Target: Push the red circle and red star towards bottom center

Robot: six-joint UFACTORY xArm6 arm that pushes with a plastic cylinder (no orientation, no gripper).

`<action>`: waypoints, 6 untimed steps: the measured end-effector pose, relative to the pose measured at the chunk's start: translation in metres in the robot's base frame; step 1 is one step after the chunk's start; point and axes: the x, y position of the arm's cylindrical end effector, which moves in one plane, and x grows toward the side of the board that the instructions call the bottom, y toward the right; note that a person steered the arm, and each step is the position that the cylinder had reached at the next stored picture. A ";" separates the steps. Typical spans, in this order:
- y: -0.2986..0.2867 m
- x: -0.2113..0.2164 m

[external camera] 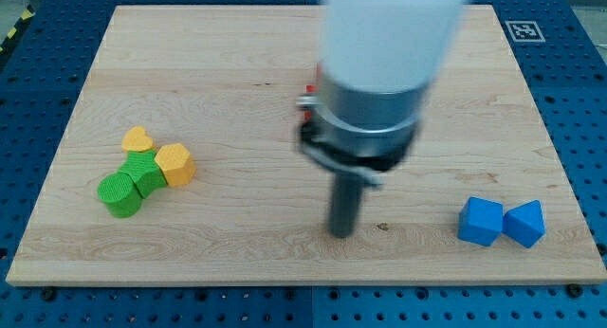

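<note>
A wooden desk [285, 44] carries the blocks, with the arm's pale, blurred body [394, 44] looming over its middle. The tool is a plain dark rod with no jaws to part or close; its tip [341, 235] moves over bare wood and touches no block. A small sliver of red [309, 88] shows above and slightly left of the tip, at the edge of the arm's dark collar; it may belong to the red circle or red star, but the arm hides too much to tell. Well to the tip's left sit a yellow heart [138, 138], a yellow hexagon [175, 164], and two green blocks [131, 184] bunched together. To the tip's right lie two blue blocks [502, 222], touching.
</note>
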 end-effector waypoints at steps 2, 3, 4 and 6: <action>-0.197 0.004; -0.274 0.004; -0.275 -0.003; -0.273 -0.049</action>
